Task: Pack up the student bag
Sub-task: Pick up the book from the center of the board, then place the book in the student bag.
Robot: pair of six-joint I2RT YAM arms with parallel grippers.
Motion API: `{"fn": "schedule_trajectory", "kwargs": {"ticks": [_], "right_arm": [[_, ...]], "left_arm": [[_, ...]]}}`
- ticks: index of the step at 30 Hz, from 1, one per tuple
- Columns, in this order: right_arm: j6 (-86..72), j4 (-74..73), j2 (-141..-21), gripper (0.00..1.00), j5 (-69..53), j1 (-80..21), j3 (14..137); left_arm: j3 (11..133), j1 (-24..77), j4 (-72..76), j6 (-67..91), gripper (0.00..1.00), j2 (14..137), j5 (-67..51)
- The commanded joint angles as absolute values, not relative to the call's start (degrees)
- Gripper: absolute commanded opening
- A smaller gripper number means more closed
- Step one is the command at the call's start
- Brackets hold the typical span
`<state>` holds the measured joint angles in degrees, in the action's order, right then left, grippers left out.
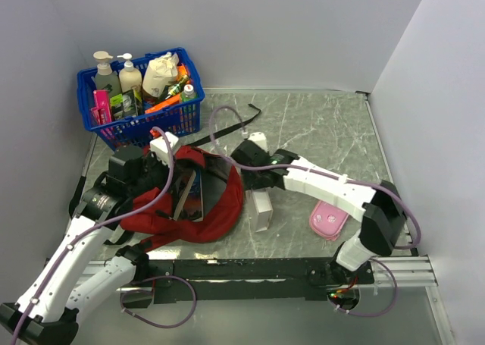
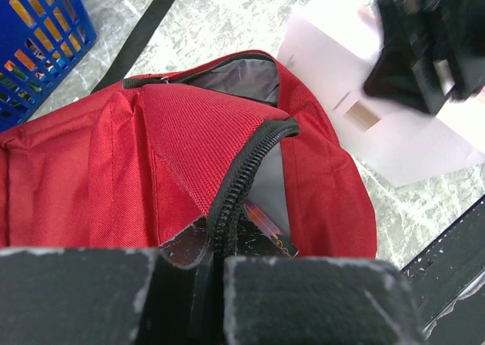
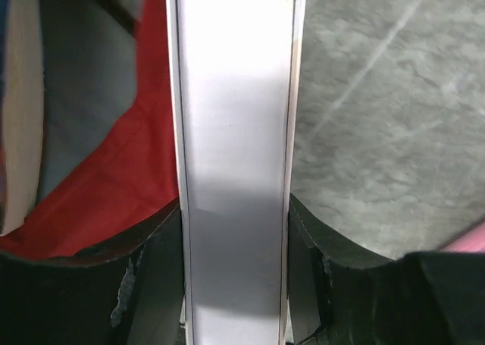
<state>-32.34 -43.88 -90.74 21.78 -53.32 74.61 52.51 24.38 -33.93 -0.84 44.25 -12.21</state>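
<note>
1. Right wrist view: your right gripper (image 3: 235,208) has its fingers clamped on the white box (image 3: 235,95), whose long axis runs straight ahead.
2. Student bag (image 1: 220,216) lies just left of the box.
3. Left gripper (image 2: 216,261) pinches the bag's zipper edge, fingers together.

In the right wrist view, the white box (image 3: 235,170) runs off the top and bottom edges, so you cannot see its ends. In the left wrist view, the right gripper (image 2: 413,57) is a dark blur cut by the top right corner, and the blue basket (image 2: 38,49) is cropped at the left. The student bag (image 2: 182,133) hides most of its contents. From above, the labels on the bottles (image 1: 130,76) are too small to read.
</note>
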Motion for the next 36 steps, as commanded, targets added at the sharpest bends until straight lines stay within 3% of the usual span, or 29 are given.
{"fn": "schedule_trajectory", "kwargs": {"ticks": [1,6,11,18,22,27,32,36], "right_arm": [[-34.2,-46.2,-80.5,0.20,18.3,-46.2,72.2],[-36.4,-37.8,-66.4,0.21,-2.9,-37.9,64.9],[-40.7,-29.1,-63.4,0.16,-23.2,-36.6,59.6],[-48.1,-16.1,-63.6,0.16,-39.1,-36.1,51.8],[-55.1,-4.2,-67.2,0.16,-44.7,-36.1,47.6],[-64.9,9.7,-76.9,0.16,-46.3,-36.2,49.6],[-70.3,16.9,-86.6,0.14,-43.0,-36.3,55.5],[-77.2,24.7,-90.0,0.05,-34.8,-36.9,54.7]], "left_arm": [[53.1,24.3,-30.4,-0.6,0.01,42.7,-13.4],[53.5,24.6,-31.4,-1.2,0.01,43.2,-13.1],[55.1,25.5,-32.8,-1.8,0.01,44.6,-12.5],[56.9,26.5,-29.1,-1.1,0.01,43.6,-9.0],[58.5,27.4,-28.7,-0.4,0.01,44.2,-10.3],[60.0,28.3,-32.4,-1.1,0.01,45.7,-21.5],[59.7,28.3,-33.1,-2.7,0.01,44.7,-26.7],[57.6,28.5,-33.0,-3.3,0.01,43.9,-27.8]]}}
